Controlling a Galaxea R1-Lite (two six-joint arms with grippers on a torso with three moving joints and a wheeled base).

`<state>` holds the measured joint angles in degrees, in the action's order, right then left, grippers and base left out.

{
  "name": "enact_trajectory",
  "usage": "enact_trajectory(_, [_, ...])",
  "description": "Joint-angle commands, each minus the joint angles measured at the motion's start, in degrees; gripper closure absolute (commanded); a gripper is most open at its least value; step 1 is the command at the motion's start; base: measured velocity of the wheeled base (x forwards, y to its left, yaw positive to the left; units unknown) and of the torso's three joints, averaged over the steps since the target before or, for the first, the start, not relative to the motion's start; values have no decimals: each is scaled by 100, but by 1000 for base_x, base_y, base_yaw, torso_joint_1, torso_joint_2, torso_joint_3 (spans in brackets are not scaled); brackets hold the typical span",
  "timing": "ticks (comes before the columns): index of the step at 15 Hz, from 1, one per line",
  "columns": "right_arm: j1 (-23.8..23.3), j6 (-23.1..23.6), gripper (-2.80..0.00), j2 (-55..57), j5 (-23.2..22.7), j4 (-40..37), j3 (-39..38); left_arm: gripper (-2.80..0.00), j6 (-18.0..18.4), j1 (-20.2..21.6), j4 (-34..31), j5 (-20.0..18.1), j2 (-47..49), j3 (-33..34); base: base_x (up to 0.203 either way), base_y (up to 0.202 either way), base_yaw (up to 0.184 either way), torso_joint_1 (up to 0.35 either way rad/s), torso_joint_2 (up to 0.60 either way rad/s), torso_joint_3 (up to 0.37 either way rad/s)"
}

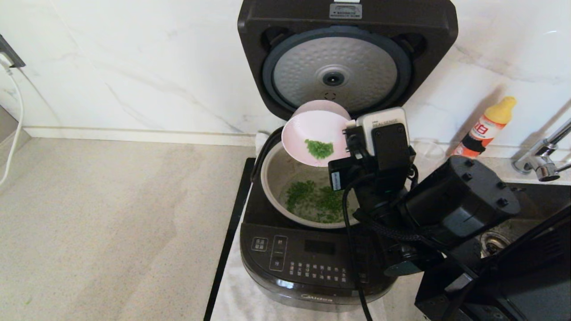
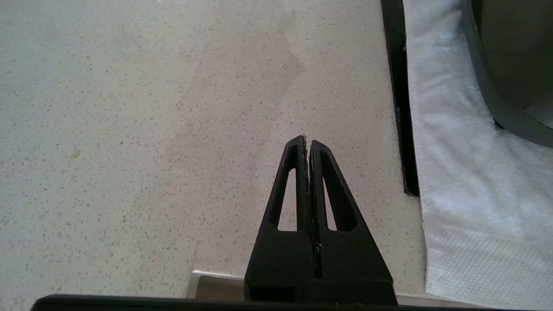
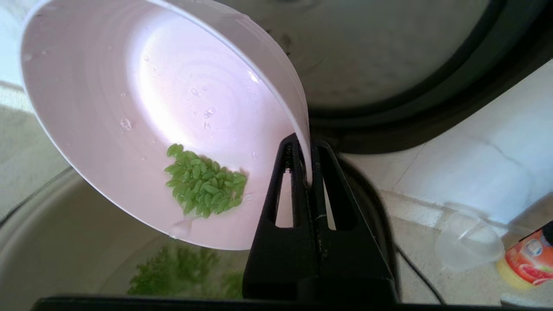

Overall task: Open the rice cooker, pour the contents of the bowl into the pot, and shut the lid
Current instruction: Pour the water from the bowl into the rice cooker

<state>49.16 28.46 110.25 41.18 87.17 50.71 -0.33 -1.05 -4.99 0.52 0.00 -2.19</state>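
Right claw pinching one tilted pink bowl over one pot | lid up | left claw pressed together

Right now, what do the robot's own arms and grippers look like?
Both grippers, left gripper and right gripper, are matte black with tapered fingers, each finger pierced by a long slot. The right arm is black, with a rounded bolted housing, a white RealSense-marked camera at the wrist and black cables running along it.
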Motion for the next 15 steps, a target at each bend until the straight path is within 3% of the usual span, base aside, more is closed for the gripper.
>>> enact_trajectory(1, [5,88,0,-123,17,49,144,0,-2,-1,-2,0,-18,0,0,0,0,0,0,0])
enact_trajectory(7, [8,156,0,-76,-13,49,420,0,-2,-1,-2,9,-18,0,0,0,0,0,0,0])
enact_trajectory(12, [-18,234,0,-138,34,43,216,0,-2,-1,-2,7,-18,0,0,0,0,0,0,0])
enact_trajectory(15, [-20,79,0,-610,157,-866,228,0,-2,-1,-2,0,-18,0,0,0,0,0,0,0])
